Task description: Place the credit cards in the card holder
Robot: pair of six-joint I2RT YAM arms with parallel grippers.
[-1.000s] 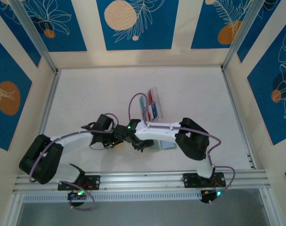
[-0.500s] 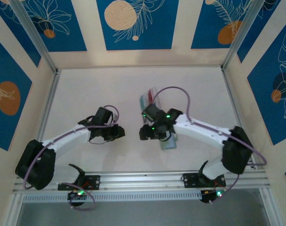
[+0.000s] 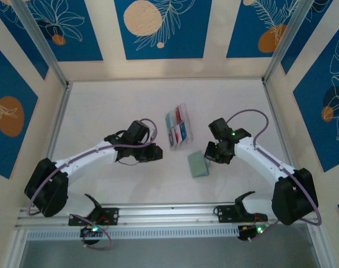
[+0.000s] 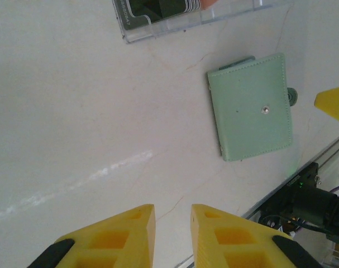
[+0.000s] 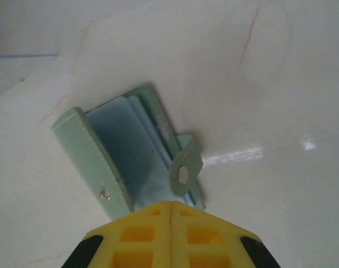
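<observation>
Pulled back to the right since half a second ago, the right gripper (image 3: 210, 154) no longer covers the sage grey-green, roughly square soft folding card holder (image 3: 199, 164), which now lies fully exposed on the white table (image 3: 113, 111). The left gripper (image 3: 153, 153) has shifted right and slightly farther from the arm bases, nearer the middle of the table.

The card holder sits right of centre, between the 2 grippers and closer to the right one. Its slightly longer axis runs near to far, the far end leaning a little to the left. Its small snap tab (image 5: 185, 165) hangs undone off the right edge, toward the right gripper. From the right wrist the cover (image 5: 89, 158) stands ajar over a pale blue lining; from the left wrist the card holder (image 4: 250, 114) looks flat, a metal stud showing on top.

The right gripper (image 5: 170, 222) has its 2 yellow fingers pressed together, empty, just at the card holder's edge; contact cannot be told. The left gripper (image 4: 173, 223) hovers over bare table, fingers a narrow gap apart, holding nothing.

Just beyond the card holder, the thin red, teal and white plastic credit cards (image 3: 179, 132) sit in a clear plastic compartment box (image 3: 184, 107).
</observation>
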